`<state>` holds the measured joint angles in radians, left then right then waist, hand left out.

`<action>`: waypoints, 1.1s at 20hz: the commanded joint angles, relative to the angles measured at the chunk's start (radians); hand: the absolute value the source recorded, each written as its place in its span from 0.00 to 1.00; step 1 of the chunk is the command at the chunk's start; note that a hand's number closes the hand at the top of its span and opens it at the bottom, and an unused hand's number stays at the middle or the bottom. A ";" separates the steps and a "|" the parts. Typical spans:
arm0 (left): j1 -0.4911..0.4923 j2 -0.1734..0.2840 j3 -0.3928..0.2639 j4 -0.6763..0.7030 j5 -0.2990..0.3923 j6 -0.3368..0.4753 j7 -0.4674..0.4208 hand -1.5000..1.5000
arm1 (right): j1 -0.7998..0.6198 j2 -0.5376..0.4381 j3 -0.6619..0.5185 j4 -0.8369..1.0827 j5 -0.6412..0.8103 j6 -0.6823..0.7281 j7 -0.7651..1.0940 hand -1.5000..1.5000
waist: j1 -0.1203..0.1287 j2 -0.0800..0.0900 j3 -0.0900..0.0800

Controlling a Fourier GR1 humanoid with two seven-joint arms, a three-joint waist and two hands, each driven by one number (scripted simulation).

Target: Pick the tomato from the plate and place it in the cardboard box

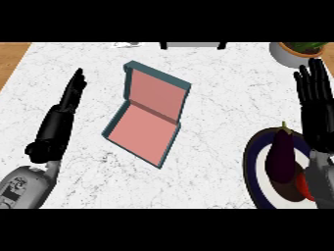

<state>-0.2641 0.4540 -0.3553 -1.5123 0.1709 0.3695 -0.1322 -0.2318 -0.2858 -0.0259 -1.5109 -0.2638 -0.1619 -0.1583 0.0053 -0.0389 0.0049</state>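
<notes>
A white marbled table point(220, 122) on a wooden floor carries an open cardboard box point(146, 115) between the hands. Left hand point(66, 105) and right hand point(321, 110) rest with fingers straight. The right forearm half hides the tomato point(303, 185), beside an eggplant point(281, 157) on the plate point(254, 169). A potted plant point(297, 51) stands beyond the right hand.

Tomato point(304, 186): red, only a small sliver showing; it lies on the plate at the plate's right side, just beside the dark aubergine, and is largely hidden behind the grey right forearm.
Plate point(253, 166): round, dark blue rim with a paler inner ring and dark centre; it sits flat on the white marble counter at the lower right, cut off by the frame's edge.
Cardboard box point(142, 127): shallow, teal outside and pink inside; open, its lid hinged back and raised; mid-counter, well apart from the plate.
</notes>
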 commanded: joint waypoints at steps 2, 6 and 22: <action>0.001 0.040 0.037 0.014 -0.007 -0.052 -0.026 0.50 | 0.107 -0.158 -0.159 -0.140 -0.131 0.094 0.110 0.00 | -0.038 0.032 -0.006; 0.024 0.135 0.037 0.009 -0.005 -0.120 0.000 0.50 | 0.158 -0.371 -0.431 0.001 -0.327 0.253 0.162 0.00 | -0.088 0.029 -0.003; 0.020 0.129 0.051 0.011 0.044 -0.300 -0.012 0.50 | 0.447 -0.653 -0.343 0.304 0.187 0.640 -0.407 0.00 | -0.004 0.039 -0.005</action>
<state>-0.2579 0.5697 -0.3190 -1.4991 0.2079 0.1035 -0.1293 0.1870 -0.8775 -0.4116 -1.1875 -0.1788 0.4544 -0.5442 -0.0070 0.0010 0.0015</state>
